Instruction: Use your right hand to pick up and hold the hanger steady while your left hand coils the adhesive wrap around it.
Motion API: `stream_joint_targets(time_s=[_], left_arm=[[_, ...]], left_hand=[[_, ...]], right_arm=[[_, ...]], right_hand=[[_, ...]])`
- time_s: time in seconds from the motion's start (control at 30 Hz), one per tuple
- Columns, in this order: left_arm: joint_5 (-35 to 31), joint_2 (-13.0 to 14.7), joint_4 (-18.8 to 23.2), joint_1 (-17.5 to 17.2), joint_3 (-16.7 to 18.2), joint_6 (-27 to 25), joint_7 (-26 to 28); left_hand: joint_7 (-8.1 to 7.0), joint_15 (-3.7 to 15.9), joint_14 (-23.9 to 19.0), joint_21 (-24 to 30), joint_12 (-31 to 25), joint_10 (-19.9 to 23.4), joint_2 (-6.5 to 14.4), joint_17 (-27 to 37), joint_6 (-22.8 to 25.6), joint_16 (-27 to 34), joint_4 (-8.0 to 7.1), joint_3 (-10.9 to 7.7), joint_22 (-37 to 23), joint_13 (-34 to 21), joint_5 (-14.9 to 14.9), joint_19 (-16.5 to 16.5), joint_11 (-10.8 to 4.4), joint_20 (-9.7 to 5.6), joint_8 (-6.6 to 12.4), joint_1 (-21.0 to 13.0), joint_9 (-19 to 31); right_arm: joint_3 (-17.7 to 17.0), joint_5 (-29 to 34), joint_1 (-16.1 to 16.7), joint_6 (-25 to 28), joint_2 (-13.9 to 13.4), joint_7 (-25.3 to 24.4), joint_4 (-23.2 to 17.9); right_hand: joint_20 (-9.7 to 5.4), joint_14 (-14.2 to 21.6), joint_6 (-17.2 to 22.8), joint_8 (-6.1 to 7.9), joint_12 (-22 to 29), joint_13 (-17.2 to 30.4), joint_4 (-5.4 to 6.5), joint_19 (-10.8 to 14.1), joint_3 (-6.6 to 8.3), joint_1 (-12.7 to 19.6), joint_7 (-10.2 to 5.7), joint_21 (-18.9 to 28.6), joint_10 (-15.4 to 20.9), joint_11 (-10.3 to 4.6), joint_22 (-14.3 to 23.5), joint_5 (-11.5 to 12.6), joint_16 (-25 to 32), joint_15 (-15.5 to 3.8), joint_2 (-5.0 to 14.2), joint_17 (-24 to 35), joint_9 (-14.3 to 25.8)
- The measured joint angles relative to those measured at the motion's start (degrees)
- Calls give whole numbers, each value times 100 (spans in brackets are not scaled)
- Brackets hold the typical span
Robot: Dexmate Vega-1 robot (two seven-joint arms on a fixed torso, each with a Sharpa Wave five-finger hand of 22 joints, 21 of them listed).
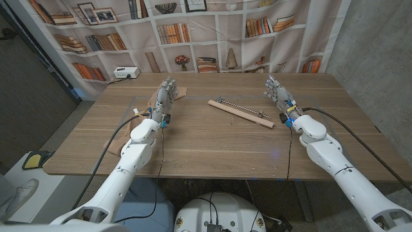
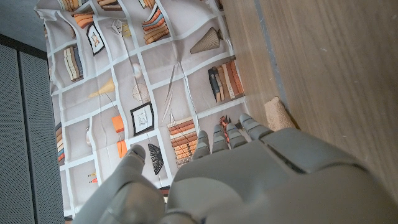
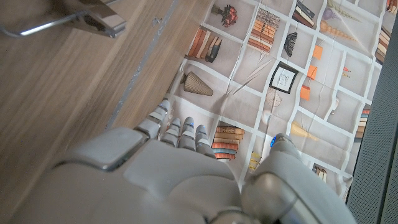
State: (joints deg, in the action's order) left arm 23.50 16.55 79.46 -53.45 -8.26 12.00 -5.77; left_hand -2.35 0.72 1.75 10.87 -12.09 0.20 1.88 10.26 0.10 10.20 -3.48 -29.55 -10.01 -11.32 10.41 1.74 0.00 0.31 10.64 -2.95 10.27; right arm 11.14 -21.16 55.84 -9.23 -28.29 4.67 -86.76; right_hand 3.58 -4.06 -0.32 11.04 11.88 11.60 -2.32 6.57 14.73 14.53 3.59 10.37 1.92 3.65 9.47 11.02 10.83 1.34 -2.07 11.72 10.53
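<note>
The hanger [image 1: 241,111], a pale wooden bar with a metal rod along it, lies slanted on the table's middle. One end of the hanger [image 3: 94,17] with its bent wire also appears in the right wrist view. My right hand [image 1: 279,93] stands to the right of it, apart from it, fingers stretched and holding nothing. My left hand [image 1: 164,98] stands at the table's left with its fingers up and empty. Just behind it lies a tan piece, likely the adhesive wrap [image 1: 178,92]; its rough edge [image 2: 277,114] peeks out beside my left fingertips [image 2: 219,138].
A white box [image 1: 126,73] with a cable sits at the table's back left edge. A bookshelf-print curtain [image 1: 212,32] hangs behind the table. Black cables run along both arms.
</note>
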Motion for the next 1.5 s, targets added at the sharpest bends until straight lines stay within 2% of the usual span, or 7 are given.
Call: stream_joint_targets(time_s=[0.1,0.23,0.87,0.93,1.07,1.3,1.5], left_arm=[[-19,-19,3,-1,-23,13,26],[-57,-44,-13,38,-72,30,32],[-234,-122,-166,254,-217,-76,62],[-233,-125,-191,277,-217,-95,50],[-227,-125,-191,277,-217,-116,37],[-197,-159,-222,290,-198,-193,-6],[-183,-145,-222,284,-169,-241,-42]], left_hand=[[0,0,0,0,0,0,0,0,0,0,0,0,0,0,0,0,0,0,0,0,0],[0,0,0,0,0,0,0,0,0,0,0,0,0,0,0,0,0,0,0,0,0],[-11,0,0,0,0,0,0,0,11,0,11,12,0,1,0,0,0,0,0,0,0],[-11,0,0,0,0,0,0,0,11,0,24,24,0,1,0,0,0,0,0,0,0],[-11,0,0,0,0,0,0,-1,11,0,24,24,1,1,0,2,0,-1,0,0,-1],[-11,0,0,0,0,0,0,-1,11,0,24,24,1,1,0,21,0,-21,0,0,-1],[-11,0,0,0,1,0,0,-1,11,0,24,24,1,1,0,21,0,-21,0,0,-1]], right_arm=[[2,38,17,24,-56,-17,-50],[15,106,27,65,-118,-73,-104],[79,343,57,157,-369,-268,-295],[94,419,78,186,-411,-337,-348],[127,419,113,186,-474,-337,-428],[199,727,158,315,-570,-628,-582],[275,923,185,403,-652,-804,-716]], right_hand=[[-15,24,0,0,22,0,-110,20,49,188,0,32,97,-9,0,0,51,-24,28,0,0],[-63,122,0,23,22,0,-212,190,101,321,0,90,145,1,0,0,67,-36,51,0,0],[-21,201,85,63,22,27,-347,271,171,550,-20,90,163,20,28,0,132,10,64,1,-1],[-20,226,85,63,22,27,-403,271,166,571,-20,90,163,20,28,0,133,0,45,1,-1],[66,345,126,63,44,27,-482,358,212,738,-61,90,215,41,28,0,172,-33,72,1,-1],[82,545,228,84,89,26,-562,540,245,877,-20,132,380,31,28,0,253,-53,76,15,-1],[91,604,259,84,89,26,-583,568,267,965,10,133,410,61,28,0,283,-30,91,16,-1]])
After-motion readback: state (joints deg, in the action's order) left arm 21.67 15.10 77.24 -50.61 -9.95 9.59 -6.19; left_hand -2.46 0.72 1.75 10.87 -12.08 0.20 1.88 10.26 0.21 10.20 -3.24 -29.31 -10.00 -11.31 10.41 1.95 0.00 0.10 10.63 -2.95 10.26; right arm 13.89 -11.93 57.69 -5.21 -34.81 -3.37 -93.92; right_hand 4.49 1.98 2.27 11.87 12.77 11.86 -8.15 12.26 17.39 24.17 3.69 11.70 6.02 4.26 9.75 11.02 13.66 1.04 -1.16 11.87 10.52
